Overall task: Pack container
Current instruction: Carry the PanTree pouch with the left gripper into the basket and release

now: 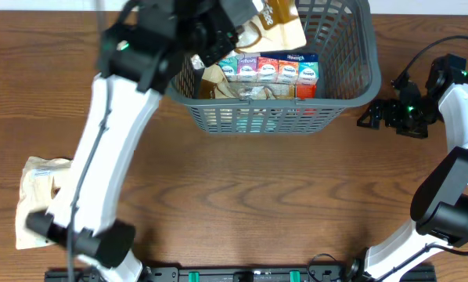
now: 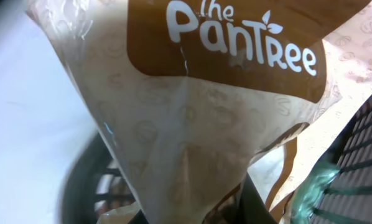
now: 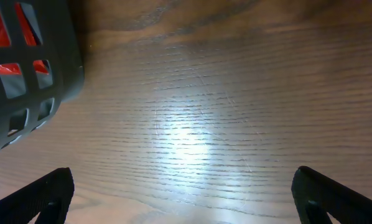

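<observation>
On the wooden table [image 1: 242, 196], a dark grey slot-walled container [image 1: 267, 117] holds packets [image 1: 269, 69].

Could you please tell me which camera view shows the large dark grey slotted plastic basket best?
Overhead: the dark grey plastic basket shows nearly whole from above. The left wrist view catches only blurred lattice; the right wrist view shows only one corner.

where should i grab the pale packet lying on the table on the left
Come straight down from above and pinch the pale packet across its far end, which lies flat and shows clear of the left arm. The left tool holds the Pantree bag, so that probably has to be dropped first.
</observation>
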Robot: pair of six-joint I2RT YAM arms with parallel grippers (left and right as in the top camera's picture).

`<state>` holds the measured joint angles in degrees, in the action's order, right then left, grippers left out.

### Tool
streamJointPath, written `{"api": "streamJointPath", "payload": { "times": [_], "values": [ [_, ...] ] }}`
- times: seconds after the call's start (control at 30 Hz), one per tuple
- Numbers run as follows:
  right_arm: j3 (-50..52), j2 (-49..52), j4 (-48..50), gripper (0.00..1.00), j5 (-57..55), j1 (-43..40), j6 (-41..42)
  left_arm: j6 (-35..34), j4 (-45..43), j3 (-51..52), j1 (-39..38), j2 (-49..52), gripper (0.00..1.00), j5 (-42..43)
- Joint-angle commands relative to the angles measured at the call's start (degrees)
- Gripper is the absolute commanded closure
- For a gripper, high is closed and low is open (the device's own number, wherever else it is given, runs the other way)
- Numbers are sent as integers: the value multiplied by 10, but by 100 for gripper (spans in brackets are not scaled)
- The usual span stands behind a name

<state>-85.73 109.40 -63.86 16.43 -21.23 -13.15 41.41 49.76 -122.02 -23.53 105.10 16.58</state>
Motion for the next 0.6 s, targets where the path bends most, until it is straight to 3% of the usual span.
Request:
{"api": "streamJointPath", "payload": {
  "times": [0.0,0.2,0.33,0.4,0.47,0.57],
  "values": [
    [1,-2,-1,1,-2,2,-8,21,2,-5,1,59,93,10],
    [1,-2,-2,1,-2,2,-8,21,24,-5,1,156,83,10],
    [1,-2,-2,1,-2,2,-8,18,48,-5,1,196,51,9],
    [1,-2,-2,1,-2,2,-8,18,61,-5,1,206,48,9],
    [1,-2,-2,1,-2,2,-8,18,68,-5,1,207,35,7],
    [1,-2,-1,1,-2,2,-8,19,68,-7,1,184,32,7]
  ]
}}
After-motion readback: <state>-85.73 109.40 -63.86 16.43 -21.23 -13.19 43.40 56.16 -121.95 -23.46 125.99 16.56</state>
